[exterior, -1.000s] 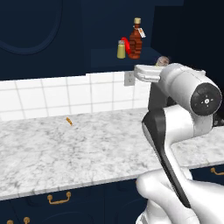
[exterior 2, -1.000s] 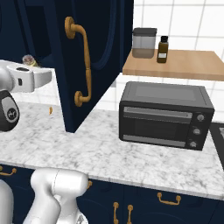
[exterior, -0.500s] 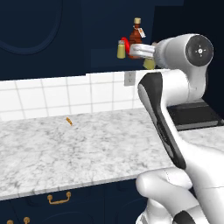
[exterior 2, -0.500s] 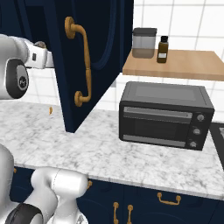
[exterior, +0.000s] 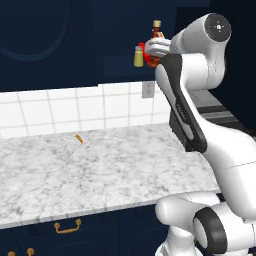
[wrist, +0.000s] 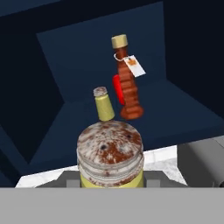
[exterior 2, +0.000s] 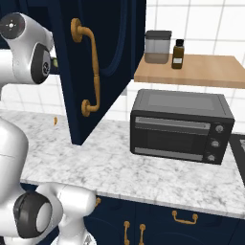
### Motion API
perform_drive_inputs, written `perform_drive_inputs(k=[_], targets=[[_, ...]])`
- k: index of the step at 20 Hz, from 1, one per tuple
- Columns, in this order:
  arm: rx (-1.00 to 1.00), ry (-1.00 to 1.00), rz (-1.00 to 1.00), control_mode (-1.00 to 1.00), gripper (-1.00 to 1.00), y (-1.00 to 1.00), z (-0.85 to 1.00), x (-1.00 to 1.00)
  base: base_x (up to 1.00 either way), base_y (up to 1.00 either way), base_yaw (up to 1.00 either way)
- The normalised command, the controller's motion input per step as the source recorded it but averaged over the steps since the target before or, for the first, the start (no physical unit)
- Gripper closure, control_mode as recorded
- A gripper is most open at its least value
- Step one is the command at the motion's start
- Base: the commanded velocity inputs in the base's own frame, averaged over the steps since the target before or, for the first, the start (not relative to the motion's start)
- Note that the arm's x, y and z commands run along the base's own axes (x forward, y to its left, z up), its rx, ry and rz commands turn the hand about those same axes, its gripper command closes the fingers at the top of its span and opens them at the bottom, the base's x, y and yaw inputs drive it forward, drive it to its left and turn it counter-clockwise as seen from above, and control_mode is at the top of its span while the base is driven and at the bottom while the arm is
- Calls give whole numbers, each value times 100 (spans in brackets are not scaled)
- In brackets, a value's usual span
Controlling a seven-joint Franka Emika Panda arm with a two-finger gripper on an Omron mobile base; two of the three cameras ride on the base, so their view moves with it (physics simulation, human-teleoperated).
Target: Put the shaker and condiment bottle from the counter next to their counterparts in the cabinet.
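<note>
My gripper (wrist: 110, 177) is shut on the yellow-olive shaker (wrist: 110, 153), whose speckled grey cap fills the near foreground. Beyond it, on the navy cabinet shelf (wrist: 175, 118), stands a matching small shaker (wrist: 104, 105). Right of that is the ribbed red-brown condiment bottle (wrist: 130, 87) with a tan cap and white tag. The bright red squeeze bottle (wrist: 116, 89) peeks out behind it. In the left base view my gripper (exterior: 154, 48) is raised at shelf height, just right of the shelf shaker (exterior: 138, 56) and below the condiment bottle's cap (exterior: 156, 29). The hand hides the held shaker there.
The open navy cabinet door (exterior 2: 103, 72) with its brass handle (exterior 2: 88, 67) hangs right of the arm. A black toaster oven (exterior 2: 179, 127) sits on the marble counter (exterior: 75, 170) under a wooden shelf (exterior 2: 191, 72) that carries jars. A small orange bit (exterior: 78, 138) lies near the backsplash.
The arm has lifted and swung left with the shaker, from beside the wall outlet up to the cabinet shelf. The things on the shelf have not moved.
</note>
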Motion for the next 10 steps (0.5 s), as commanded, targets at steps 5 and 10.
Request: perform_drive_inputs(k=[5,10], targets=[[-2,0,0,-100,100,2,-8,38,0,0,0],[-8,0,2,-100,100,15,-36,40,0,0,0]])
